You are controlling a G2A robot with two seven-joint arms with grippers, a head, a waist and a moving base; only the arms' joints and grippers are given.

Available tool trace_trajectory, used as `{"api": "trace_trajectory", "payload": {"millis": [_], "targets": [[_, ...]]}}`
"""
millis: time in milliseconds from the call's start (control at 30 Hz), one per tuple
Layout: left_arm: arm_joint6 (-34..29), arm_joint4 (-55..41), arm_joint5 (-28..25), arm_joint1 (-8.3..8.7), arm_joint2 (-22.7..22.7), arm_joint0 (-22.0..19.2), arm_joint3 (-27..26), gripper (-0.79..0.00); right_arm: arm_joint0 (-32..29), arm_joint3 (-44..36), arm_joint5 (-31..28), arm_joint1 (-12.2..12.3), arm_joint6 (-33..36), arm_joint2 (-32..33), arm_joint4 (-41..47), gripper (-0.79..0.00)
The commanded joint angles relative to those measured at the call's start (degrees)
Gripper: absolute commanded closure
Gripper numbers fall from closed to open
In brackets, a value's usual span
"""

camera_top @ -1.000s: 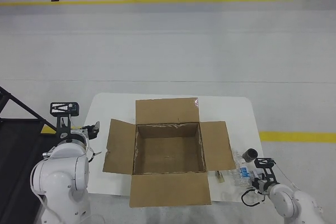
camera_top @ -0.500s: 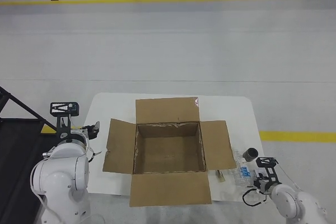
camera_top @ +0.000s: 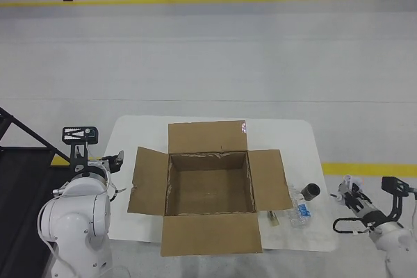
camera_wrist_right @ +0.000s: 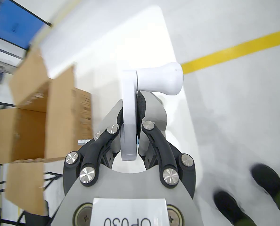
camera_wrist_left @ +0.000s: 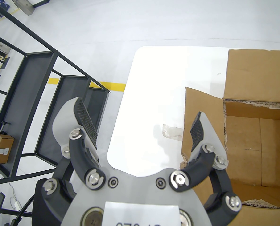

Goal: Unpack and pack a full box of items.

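1. The open brown cardboard box (camera_top: 207, 137) sits in the middle of the white rounded table (camera_top: 142, 132), with all four flaps folded outward.
2. Your right gripper (camera_wrist_right: 130, 109) is closed tight on a white plastic crank handle with a flared knob (camera_wrist_right: 160, 81). The handle's flat arm is pinched between the jaws. The gripper hangs just past the table's right edge.
3. Your left gripper (camera_wrist_left: 140, 118) is spread wide and holds nothing. It is over the table's left side, just beside the box's left flap.
4. A dark cylinder (camera_top: 311, 190) and a clear plastic bottle (camera_top: 302, 208) lie near the box's right flap.
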Motion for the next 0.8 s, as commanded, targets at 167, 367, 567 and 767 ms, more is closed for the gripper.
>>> {"api": "trace_trajectory", "payload": {"millis": [167,367,567,767], "targets": [[0.00,0.00,0.00,0.00,0.00,0.00,0.00,-0.785,6.12,-6.46,-3.58,0.37,3.83,-7.67,4.42,0.000],[0.00,0.00,0.00,0.00,0.00,0.00,0.00,-0.785,17.32,-1.32,-3.18,0.18,6.07,-25.17,-4.48,0.000],[0.00,0.00,0.00,0.00,0.00,0.00,0.00,-0.785,27.34,9.28,-0.01,-1.05,3.50,-43.09,-21.96,0.000],[0.00,0.00,0.00,0.00,0.00,0.00,0.00,-0.785,33.51,20.46,4.56,-2.90,-0.45,-54.48,-29.34,0.000]]}}
